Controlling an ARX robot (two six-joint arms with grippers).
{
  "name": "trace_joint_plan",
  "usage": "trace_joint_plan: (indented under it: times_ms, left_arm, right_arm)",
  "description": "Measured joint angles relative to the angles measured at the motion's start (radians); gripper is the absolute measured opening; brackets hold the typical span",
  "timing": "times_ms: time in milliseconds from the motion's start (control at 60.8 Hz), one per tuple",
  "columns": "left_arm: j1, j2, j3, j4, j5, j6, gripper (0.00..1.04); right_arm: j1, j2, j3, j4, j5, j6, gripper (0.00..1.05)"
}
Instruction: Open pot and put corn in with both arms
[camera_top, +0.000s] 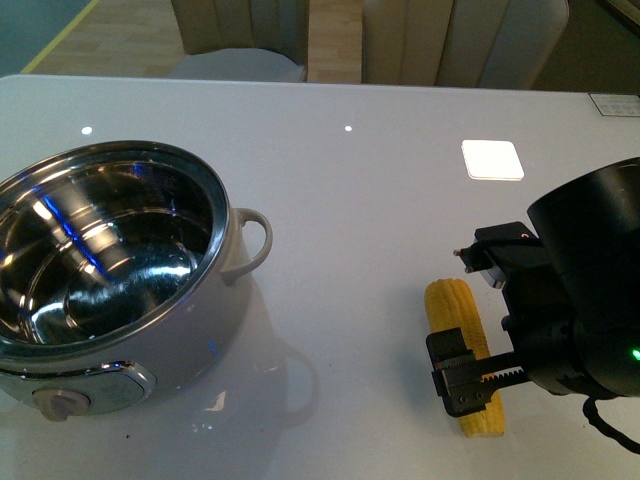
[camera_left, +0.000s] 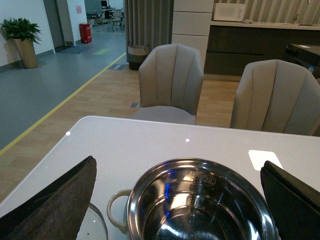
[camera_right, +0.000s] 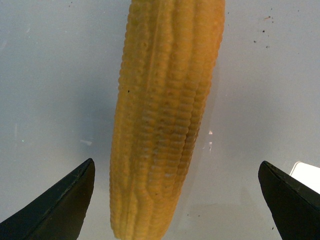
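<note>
The pot (camera_top: 200, 340) stands open at the table's left, its steel bowl empty, loop handle (camera_top: 255, 240) toward the middle and beige knob (camera_top: 62, 403) at the front. The corn (camera_top: 452, 305) lies on the table at the right. My right gripper (camera_top: 470, 315) is open and straddles it from above; in the right wrist view the corn (camera_right: 165, 100) lies between the spread fingertips of the gripper (camera_right: 176, 162), nearer one finger. My left gripper (camera_left: 178, 160) is open and empty, held level short of the pot (camera_left: 135, 200). The glass lid (camera_left: 97, 225) lies beside the pot, only its edge showing.
The white table (camera_top: 350, 220) reflects a bright square of light (camera_top: 492, 159) at the back right. Two beige chairs (camera_left: 172, 80) stand behind the table's far edge. The right arm's black body (camera_top: 590, 290) fills the right side.
</note>
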Motion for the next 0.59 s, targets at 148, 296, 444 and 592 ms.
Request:
trace_joint_plan:
  times_ms: [148, 296, 444, 592]
  left_arm:
    - [0.000, 0.000, 0.000, 0.000, 0.000, 0.000, 0.98]
    - [0.000, 0.000, 0.000, 0.000, 0.000, 0.000, 0.98]
    - [0.000, 0.000, 0.000, 0.000, 0.000, 0.000, 0.98]
    - [0.000, 0.000, 0.000, 0.000, 0.000, 0.000, 0.98]
  right_arm:
    - [-0.014, 0.058, 0.052, -0.001, -0.005, -0.017, 0.96]
    - [-0.013, 0.105, 0.087, -0.001, -0.005, -0.026, 0.96]
    - [-0.007, 0.144, 0.119, -0.004, -0.004, -0.032, 0.96]
    - [0.002, 0.183, 0.151, -0.001, 0.005, -0.042, 0.96]
